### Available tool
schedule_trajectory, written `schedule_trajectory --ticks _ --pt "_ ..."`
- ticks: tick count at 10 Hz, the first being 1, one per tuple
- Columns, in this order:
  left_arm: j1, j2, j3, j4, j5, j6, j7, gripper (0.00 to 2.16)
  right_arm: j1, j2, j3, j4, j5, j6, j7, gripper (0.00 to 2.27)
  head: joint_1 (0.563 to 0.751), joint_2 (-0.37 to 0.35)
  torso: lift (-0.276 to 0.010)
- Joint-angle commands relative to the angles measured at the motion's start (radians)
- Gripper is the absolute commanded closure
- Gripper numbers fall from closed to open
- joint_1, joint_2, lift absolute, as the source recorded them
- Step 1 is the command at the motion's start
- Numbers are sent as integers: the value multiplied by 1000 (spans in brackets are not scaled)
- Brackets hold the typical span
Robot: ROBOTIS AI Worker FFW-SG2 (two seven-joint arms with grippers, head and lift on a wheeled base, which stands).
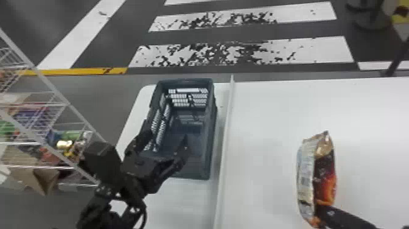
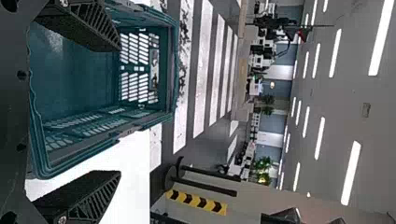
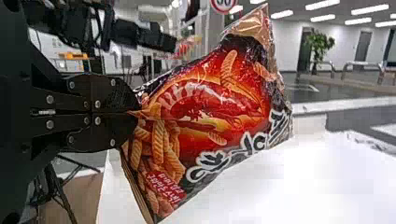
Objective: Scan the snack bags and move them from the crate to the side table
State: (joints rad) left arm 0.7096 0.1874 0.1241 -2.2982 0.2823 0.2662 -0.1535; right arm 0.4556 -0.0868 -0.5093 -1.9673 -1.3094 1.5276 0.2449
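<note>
In the head view, the left gripper [image 1: 166,142] is at the crate [image 1: 213,131], which sits on the left white table [image 1: 182,204]. The right gripper [image 1: 322,211] holds 1 snack bag [image 1: 325,179] at the right white table [image 1: 261,128]; whether the bag touches the top, I cannot tell.

In the left wrist view, the left gripper's [image 2: 119,109] 2 fingers are spread well apart, 1 over the crate.

In the right wrist view, the right gripper's [image 3: 137,113] 2 fingers pinch the bag's edge.
</note>
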Motion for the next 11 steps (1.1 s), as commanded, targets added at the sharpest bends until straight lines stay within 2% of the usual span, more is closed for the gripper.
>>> schedule_trajectory --ticks 1,2,3,4,5,8,10,11 --pt "-7 1 -11 0 -6 0 0 53 1 13 -3 10 39 -37 -52 2243 695 190 -87" --pt "-7 4 -11 2 -6 0 0 53 1 15 -3 10 64 -56 -76 2236 695 166 -87" --pt "-7 6 -9 2 -6 0 0 53 1 15 -9 4 72 -59 -91 1784 695 148 -87" --pt "-9 7 -11 3 -6 0 0 53 0 15 -21 1 75 -65 -101 721 695 135 -87" --pt "-9 7 -9 3 -5 0 -1 53 0 15 -34 -15 82 -89 -108 39 695 128 -87" --pt "-9 15 -11 2 0 3 -9 53 -14 13 -74 -22 125 -126 -131 36 695 69 -87" --pt "-4 18 -11 0 1 6 -12 53 -28 10 -107 -51 220 -209 -131 46 695 30 -87" --pt "-2 18 -9 0 1 3 -12 53 -28 6 -112 -71 279 -298 -108 46 695 -8 -87"
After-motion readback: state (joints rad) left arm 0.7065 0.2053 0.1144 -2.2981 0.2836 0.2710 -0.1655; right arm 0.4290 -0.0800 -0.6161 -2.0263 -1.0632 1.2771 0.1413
